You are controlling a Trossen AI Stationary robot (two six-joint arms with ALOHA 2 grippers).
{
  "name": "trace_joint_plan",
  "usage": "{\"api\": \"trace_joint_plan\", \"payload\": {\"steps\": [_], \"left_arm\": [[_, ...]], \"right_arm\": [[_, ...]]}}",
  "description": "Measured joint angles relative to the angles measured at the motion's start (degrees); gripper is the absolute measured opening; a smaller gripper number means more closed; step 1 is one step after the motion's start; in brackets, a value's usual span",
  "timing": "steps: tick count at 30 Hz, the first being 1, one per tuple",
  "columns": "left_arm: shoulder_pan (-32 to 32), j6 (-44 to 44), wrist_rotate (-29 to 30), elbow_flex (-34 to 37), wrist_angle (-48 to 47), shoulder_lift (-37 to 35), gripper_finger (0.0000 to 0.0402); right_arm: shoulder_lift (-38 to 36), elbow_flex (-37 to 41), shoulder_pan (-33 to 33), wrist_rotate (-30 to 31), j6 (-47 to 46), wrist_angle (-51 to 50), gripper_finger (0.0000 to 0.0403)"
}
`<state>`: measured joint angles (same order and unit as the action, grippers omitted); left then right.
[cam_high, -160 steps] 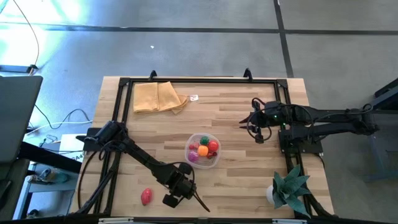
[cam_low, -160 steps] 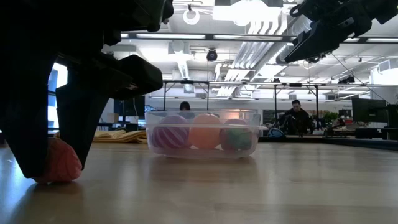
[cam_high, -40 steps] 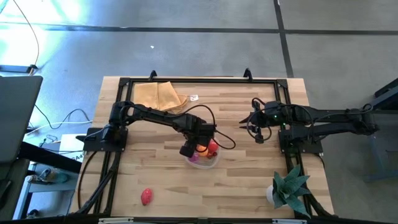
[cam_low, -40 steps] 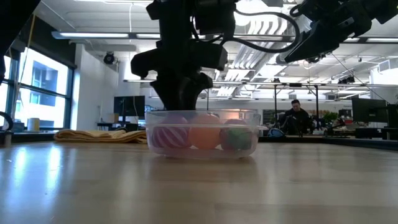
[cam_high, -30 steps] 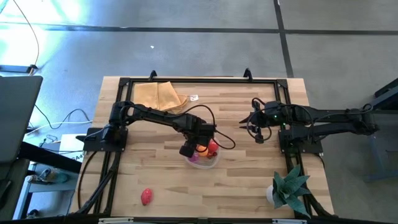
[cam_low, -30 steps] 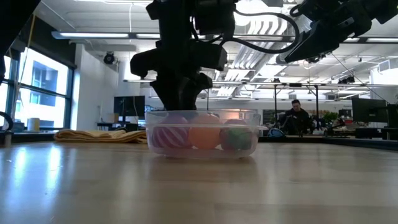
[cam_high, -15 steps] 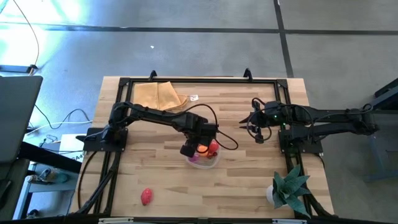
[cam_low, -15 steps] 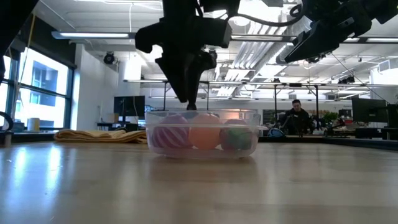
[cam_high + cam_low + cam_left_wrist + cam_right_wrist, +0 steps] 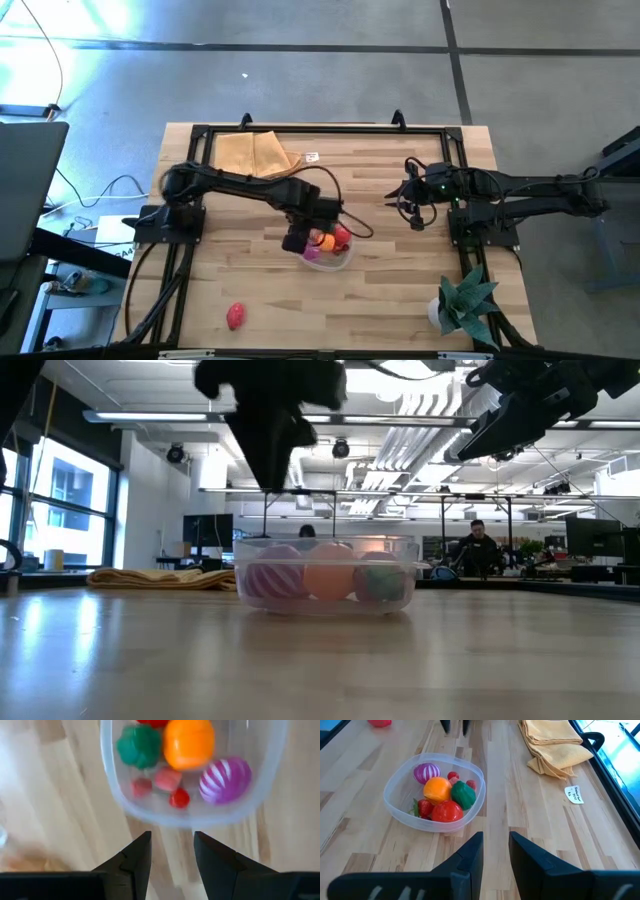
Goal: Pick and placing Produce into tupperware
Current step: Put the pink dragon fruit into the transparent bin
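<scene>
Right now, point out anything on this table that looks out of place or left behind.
One red toy fruit lies alone near the table's front edge, far from the tupperware that holds the rest of the produce. Nothing looks spilled or damaged; the tan cloth sits folded at the back.

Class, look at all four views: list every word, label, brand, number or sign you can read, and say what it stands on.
No text can be read in any view.
White paper tag on the table, beside the yellow cloth: dark handwriting, too small and blurred to read.
The tub and the toy produce in it carry no visible writing.
</scene>
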<state>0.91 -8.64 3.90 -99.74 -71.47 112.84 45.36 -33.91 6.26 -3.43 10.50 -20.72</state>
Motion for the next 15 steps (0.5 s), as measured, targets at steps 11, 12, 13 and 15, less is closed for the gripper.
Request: {"api": "trace_joint_plan", "payload": {"steps": [11, 12, 13, 15], "left_arm": [[-16.8, 30.3, 12.2, 0.0, -16.8, -8.7, 0.0136], [-19.4, 33.9, 13.4, 0.0, -18.5, -8.8, 0.0136], [-21.8, 37.3, 14.5, 0.2, -19.1, -8.9, 0.0136], [-26.6, 43.1, 15.2, 1.5, -18.3, -9.1, 0.0136]], "right_arm": [[0.0, 0.0, 0.0, 0.0, 0.0, 0.0, 0.0083], [0.0, 0.0, 0.0, 0.0, 0.0, 0.0, 0.0083], [0.0, 0.0, 0.0, 0.0, 0.0, -0.1, 0.0083], [0.0, 0.0, 0.0, 0.0, 0.0, 0.0, 0.0083]]}}
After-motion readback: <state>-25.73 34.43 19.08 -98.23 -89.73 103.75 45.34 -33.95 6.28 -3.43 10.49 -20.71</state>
